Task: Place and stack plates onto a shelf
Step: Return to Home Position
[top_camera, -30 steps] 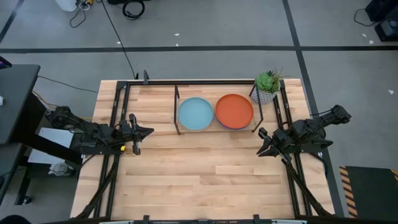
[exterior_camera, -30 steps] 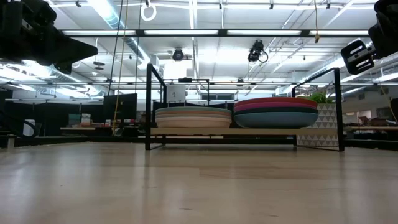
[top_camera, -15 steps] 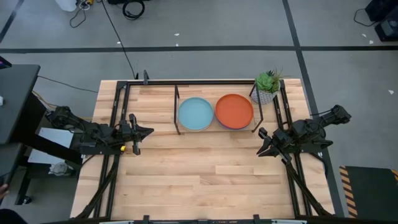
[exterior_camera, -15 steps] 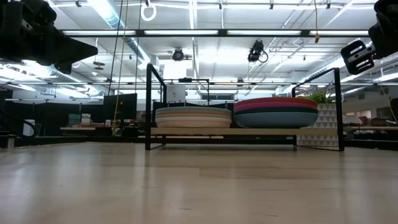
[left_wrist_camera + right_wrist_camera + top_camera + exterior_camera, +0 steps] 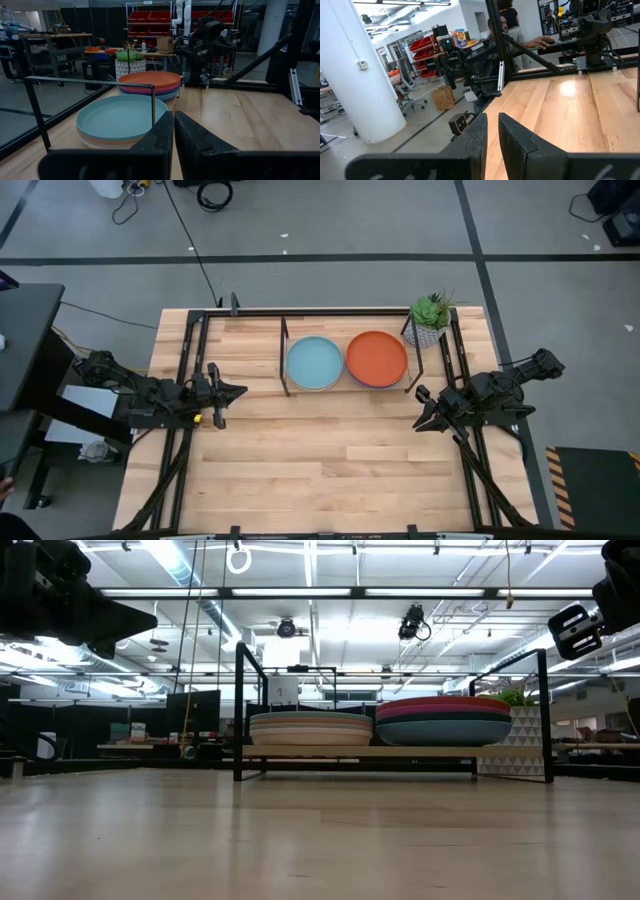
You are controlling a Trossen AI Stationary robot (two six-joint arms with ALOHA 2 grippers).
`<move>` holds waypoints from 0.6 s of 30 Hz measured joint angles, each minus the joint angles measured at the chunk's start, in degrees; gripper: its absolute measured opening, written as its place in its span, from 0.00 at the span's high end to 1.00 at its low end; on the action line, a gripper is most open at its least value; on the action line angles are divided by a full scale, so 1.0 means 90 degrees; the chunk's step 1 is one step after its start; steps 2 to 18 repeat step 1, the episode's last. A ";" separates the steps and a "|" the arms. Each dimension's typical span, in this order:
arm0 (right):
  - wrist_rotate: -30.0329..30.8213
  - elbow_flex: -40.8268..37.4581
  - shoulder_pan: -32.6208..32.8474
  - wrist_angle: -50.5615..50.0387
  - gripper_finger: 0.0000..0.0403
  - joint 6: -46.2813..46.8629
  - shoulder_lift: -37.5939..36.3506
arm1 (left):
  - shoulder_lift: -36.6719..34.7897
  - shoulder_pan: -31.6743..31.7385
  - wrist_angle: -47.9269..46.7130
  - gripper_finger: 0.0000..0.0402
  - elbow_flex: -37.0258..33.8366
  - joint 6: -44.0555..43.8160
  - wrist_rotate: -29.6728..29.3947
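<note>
Plates are stacked in two piles on the shelf, one potted plant just beside it. Left tool and right tool are seen closed, empty.

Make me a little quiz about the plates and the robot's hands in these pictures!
1. Pick one: which colour is the top plate of the stack on the shelf nearest the potted plant? A) grey B) orange C) dark teal
2. True or false: the left hand is holding a plate.
3. Count: how many stacks of plates stand on the shelf?

Key:
1. B. The orange plate is on top there.
2. False. The left hand holds nothing and sits away from the shelf.
3. Two. The other stack has the light aqua plate on top.
</note>
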 joint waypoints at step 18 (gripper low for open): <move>0.0000 0.0000 -0.0001 0.0000 0.87 0.0000 0.0000 | 0.0000 0.0000 0.0001 0.94 0.0000 0.0001 0.0000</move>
